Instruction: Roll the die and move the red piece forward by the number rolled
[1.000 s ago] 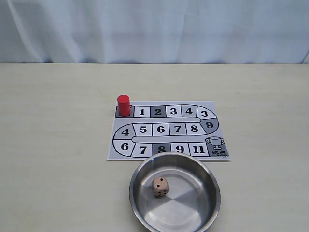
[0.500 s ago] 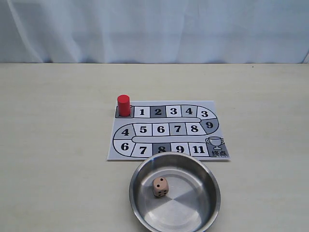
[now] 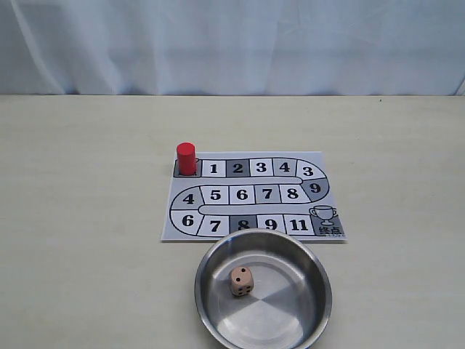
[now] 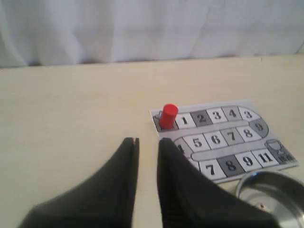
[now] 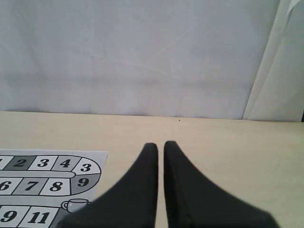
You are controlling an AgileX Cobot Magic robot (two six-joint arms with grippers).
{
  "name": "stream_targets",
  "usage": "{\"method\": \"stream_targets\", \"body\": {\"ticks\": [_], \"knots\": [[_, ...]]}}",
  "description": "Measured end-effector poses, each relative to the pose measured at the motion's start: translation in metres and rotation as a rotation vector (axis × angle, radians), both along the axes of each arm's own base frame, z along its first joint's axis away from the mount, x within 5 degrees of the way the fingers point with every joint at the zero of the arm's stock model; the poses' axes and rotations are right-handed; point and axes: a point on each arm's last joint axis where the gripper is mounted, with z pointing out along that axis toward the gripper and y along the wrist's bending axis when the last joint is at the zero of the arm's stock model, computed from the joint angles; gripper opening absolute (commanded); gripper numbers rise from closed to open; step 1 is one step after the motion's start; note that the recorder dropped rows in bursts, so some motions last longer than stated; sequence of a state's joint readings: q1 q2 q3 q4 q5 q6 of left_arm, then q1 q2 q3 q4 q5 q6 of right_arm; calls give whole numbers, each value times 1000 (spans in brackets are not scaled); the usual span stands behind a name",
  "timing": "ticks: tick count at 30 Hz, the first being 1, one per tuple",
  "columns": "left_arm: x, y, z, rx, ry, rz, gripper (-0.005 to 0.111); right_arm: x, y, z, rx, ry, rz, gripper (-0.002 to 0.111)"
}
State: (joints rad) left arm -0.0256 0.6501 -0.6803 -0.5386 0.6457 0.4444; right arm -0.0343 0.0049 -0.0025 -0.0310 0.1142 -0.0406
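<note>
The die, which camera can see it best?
The exterior view: the die sits whole inside the metal bowl, pips showing. The left wrist view catches only a small, blurred die at the lower right. The right wrist view misses it entirely.

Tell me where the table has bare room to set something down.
Bare tabletop lies left of the printed paper game board, also right of it and behind it up to the white curtain. It is crowded near the front: the round steel bowl holding the beige die overlaps the board's near edge. The red cylinder piece fills the board's start corner.
</note>
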Motion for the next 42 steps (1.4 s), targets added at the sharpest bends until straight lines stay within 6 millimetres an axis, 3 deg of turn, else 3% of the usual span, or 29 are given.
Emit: {"method": "stream_targets", "body": {"ticks": [4, 9, 21, 28, 34, 42], "knots": [[17, -6, -12, -11, 96, -41, 39, 0, 0, 0, 0, 0, 0, 4], [30, -18, -23, 3, 180, -123, 39, 0, 0, 0, 0, 0, 0, 4], [49, -55, -28, 171, 279, -302, 39, 0, 0, 0, 0, 0, 0, 4], [62, -97, -51, 295, 370, -469, 40, 0, 0, 0, 0, 0, 0, 4], [69, -140, -64, 352, 374, -592, 56, 0, 0, 0, 0, 0, 0, 4], [79, -174, -102, 423, 442, -672, 58, 0, 0, 0, 0, 0, 0, 4]]}}
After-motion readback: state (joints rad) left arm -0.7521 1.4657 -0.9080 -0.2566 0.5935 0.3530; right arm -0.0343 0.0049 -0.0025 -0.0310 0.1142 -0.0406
